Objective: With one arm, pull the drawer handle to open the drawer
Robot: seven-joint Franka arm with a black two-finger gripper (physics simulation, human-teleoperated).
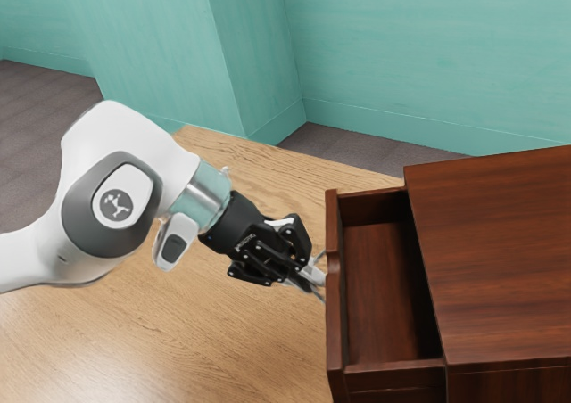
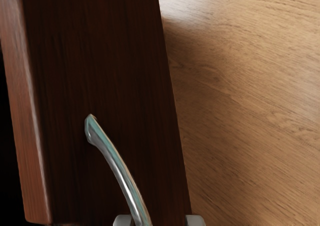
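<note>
A dark wooden drawer (image 1: 382, 289) stands pulled partway out of the cabinet (image 1: 500, 251), its inside empty. My black gripper (image 1: 314, 276) is against the drawer's front panel (image 1: 333, 269), on the side toward the exterior view's left. In the wrist view a curved silver handle (image 2: 114, 165) runs down the front panel (image 2: 100, 76) and passes between the two fingertips (image 2: 122, 220). The gripper is open around the drawer handle.
The cabinet stands on a light wooden table (image 1: 178, 349) at the exterior view's right. Teal walls (image 1: 419, 37) and a grey floor (image 1: 375, 149) lie behind. Open tabletop stretches to the exterior view's left of the drawer, under my arm (image 1: 116, 207).
</note>
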